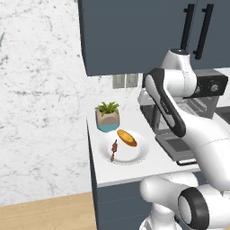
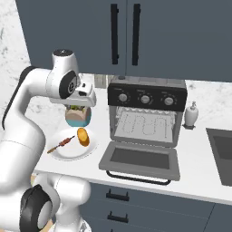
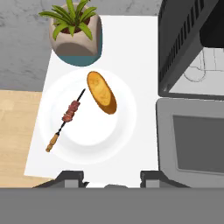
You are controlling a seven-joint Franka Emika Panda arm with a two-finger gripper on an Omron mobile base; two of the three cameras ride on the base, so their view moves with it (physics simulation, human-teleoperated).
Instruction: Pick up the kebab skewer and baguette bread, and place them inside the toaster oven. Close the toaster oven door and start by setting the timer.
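At the bottom of the hand view, the gripper (image 3: 112, 178) hangs above the near edge of a white plate (image 3: 89, 135), its two dark fingertips (image 3: 70, 177) spread wide apart and holding nothing. On the plate, left of centre in that view, the kebab skewer (image 3: 68, 117) lies on a diagonal, its wooden handle toward the lower left and its dark red-brown meat chunks midway along the stick. Just beside it toward the upper right, apart from the skewer, the baguette bread (image 3: 101, 92) lies tilted across the plate's far side, its golden crust facing up. The plate sits on a white counter (image 3: 131, 52), near the counter's left end in the left base view, where the floor shows wooden below. Along the right of the hand view, the toaster oven door (image 3: 192, 138) lies dropped open and flat, its glass window facing up; in the right base view its black bar handle runs along the near edge at lower centre. Behind the door stands the toaster oven (image 2: 147, 110), at centre right of the right base view, cavity open, wire rack visible, three round knobs across its black panel. Farther back, at the upper left of the hand view, a potted plant (image 3: 76, 33) stands just beyond the plate, against a marbled wall. A white soap dispenser (image 2: 192, 114) stands right of the oven, under dark blue cabinets (image 2: 149, 31).
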